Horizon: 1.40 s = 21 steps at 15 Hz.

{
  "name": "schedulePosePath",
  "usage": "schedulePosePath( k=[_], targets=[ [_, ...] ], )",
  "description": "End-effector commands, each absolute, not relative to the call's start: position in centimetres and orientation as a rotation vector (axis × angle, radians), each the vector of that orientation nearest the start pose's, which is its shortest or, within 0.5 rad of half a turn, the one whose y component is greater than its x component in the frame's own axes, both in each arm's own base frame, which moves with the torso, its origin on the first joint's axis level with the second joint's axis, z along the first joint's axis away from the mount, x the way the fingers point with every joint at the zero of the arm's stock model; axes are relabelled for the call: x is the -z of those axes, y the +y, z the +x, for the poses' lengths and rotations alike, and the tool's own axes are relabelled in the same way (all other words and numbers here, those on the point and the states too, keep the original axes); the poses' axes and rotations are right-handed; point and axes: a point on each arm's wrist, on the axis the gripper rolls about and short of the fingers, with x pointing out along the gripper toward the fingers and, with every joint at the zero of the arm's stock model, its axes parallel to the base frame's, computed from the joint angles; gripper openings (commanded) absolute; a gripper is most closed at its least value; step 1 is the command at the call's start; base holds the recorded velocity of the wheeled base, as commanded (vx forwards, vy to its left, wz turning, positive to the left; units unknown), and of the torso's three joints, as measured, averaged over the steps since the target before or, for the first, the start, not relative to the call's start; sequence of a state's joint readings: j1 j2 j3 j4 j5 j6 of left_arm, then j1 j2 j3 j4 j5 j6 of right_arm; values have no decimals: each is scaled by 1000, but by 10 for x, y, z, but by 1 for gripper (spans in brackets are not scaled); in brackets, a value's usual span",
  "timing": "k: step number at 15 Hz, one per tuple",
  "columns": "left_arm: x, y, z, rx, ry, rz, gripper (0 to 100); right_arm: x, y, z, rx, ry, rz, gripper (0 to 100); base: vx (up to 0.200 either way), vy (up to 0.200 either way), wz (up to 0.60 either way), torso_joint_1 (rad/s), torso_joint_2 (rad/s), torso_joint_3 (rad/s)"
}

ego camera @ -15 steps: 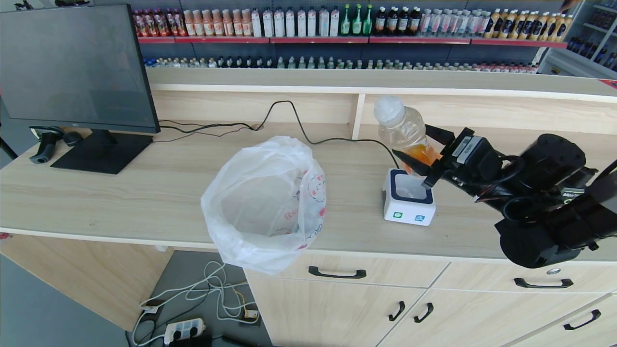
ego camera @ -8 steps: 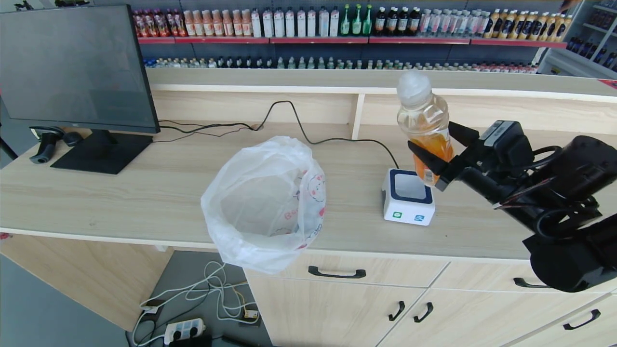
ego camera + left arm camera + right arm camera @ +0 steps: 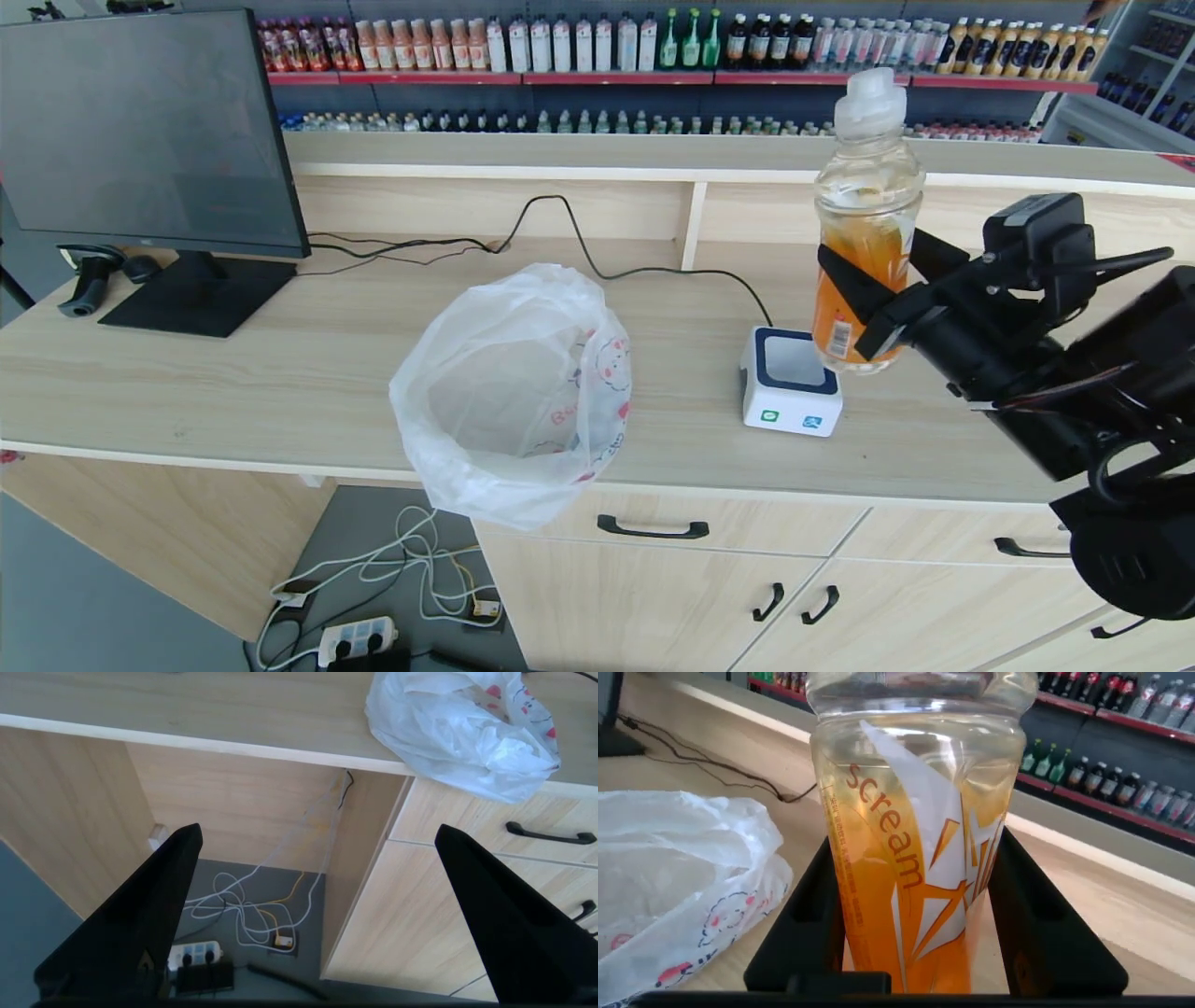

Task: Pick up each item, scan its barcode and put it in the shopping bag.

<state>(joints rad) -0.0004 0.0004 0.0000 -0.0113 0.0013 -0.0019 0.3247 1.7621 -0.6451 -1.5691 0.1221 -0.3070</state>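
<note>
Orange bottle (image 3: pixel 864 252), one, in right fingers (image 3: pixel 845 283); one bag (image 3: pixel 513 392), one scanner (image 3: pixel 792 385).

— Where does the head camera sit?
— High, facing forward and down across the pale wooden tabletop (image 3: pixel 280 373) at middling range. The red shelves of bottles (image 3: pixel 597 42) stand far off at 12 o'clock.
— The left wrist camera?
— Out in front of the tabletop, looking between the black fingers of the left pincer (image 3: pixel 318 831) at the pale cupboard fronts with black handles (image 3: pixel 467 859) and the grey floor (image 3: pixel 299 905).
— The right?
— Very close behind the right pincer (image 3: pixel 913 859), facing the clear plastic bottle of orange drink (image 3: pixel 906 775), with shelves beyond.
— What overlaps?
— The crinkled white plastic shopping bag (image 3: pixel 513 401), between 11 and 12 o'clock from the head, appears in all three.
</note>
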Motion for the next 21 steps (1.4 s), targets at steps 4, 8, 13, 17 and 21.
schedulePosePath(
  k=[4, 8, 13, 17, 21],
  targets=[
    [-77, 0, -23, 0, -11, -2, 100, -222, 97, 267, -333, -508, -123, 0, 0, 0, 0, 0, 0, 0],
    [-77, 0, -23, 0, -12, 0, 100, -218, 100, 265, -353, -485, -96, 0, 0, 0, 0, 0, 0, 0],
    [-77, 0, -23, 0, -11, 0, 100, -223, 102, 276, -355, -503, -43, 0, -80, 0, 0, 2, 1, 0],
    [-77, 0, -23, 0, -12, -2, 100, -225, 103, 278, -354, -514, -41, 0, -50, 0, 0, 1, 1, 1],
    [-77, 0, -23, 0, -12, 0, 100, -229, 103, 277, -355, -529, -39, 0, 0, 0, 0, 0, 0, 0]
  ],
)
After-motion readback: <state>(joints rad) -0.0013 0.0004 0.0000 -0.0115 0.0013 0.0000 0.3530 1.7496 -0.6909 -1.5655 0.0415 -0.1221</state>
